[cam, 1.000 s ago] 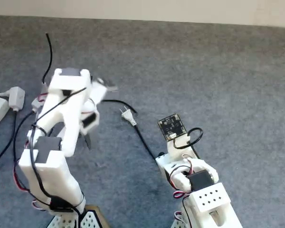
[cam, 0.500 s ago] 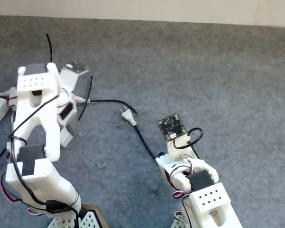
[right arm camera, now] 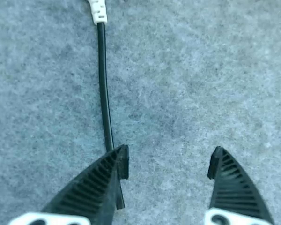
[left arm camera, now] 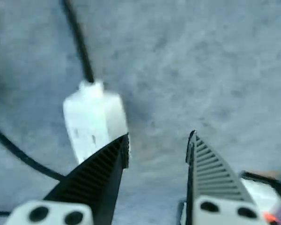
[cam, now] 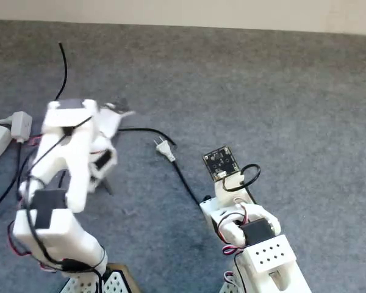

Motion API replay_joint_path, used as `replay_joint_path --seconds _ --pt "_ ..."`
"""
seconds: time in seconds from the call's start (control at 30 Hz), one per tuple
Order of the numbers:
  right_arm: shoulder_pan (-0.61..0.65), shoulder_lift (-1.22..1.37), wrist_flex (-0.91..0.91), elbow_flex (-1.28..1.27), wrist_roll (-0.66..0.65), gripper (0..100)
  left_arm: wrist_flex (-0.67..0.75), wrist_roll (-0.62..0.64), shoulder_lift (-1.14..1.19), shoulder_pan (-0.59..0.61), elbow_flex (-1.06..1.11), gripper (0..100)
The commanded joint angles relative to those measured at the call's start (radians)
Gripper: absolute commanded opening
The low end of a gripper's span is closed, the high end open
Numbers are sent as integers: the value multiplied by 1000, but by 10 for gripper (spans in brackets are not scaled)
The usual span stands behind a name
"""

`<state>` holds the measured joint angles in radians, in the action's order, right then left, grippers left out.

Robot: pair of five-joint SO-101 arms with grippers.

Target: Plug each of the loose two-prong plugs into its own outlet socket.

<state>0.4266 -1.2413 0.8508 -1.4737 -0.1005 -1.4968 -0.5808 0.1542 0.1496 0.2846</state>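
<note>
Evidently the work is at the reaching stage, with the loose plug not yet plugged in and nothing held. The plug (cam: pixel 165 149) lies loose on the grey surface (cam: pixel 280 91) between the two arms, well apart from the two outlet sockets (cam: pixel 21 126) at the far left edge, and its black cable (cam: pixel 184 178) trails back toward the right arm (cam: pixel 244 226).

The right jaws stand wide open and empty. In the right wrist view they straddle the surface with the cable (right arm camera: pixel 104 93) passing just inside one of them, and the plug's white body (right arm camera: pixel 99 11) lies farther ahead.

The left jaws are also well open and grip nothing. They hover over a white socket block (left arm camera: pixel 94 121), whose slotted face is turned up and sits just beside one jaw. Which of the two sockets this is cannot be told.

The next move probably calls for the right arm to advance along the cable and close on the plug body itself, not the cord. The left arm would then pinch the socket to steady it, so that prongs and slots can be lined up.
</note>
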Motion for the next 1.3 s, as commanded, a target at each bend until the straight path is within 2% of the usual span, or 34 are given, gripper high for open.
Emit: replay_joint_path --seconds 0.0,0.13,0.33,0.5,0.63,0.83,1.27 --pt "8 -16 -18 8 -12 267 -3 41 -8 -116 7 213" --pt "8 -16 -18 8 -12 267 -23 83 -19 -173 7 213" --pt "8 -16 -18 8 -12 267 -126 77 -84 -145 -114 213" --pt "8 -16 -18 8 -12 267 -157 28 -107 -50 -213 213" --pt "8 -16 -18 8 -12 267 -147 -11 -105 41 -191 215" --pt "8 -16 -18 8 -12 267 -12 -74 -105 113 -56 217" --pt "8 -16 -18 8 -12 267 224 -92 -105 114 127 217"
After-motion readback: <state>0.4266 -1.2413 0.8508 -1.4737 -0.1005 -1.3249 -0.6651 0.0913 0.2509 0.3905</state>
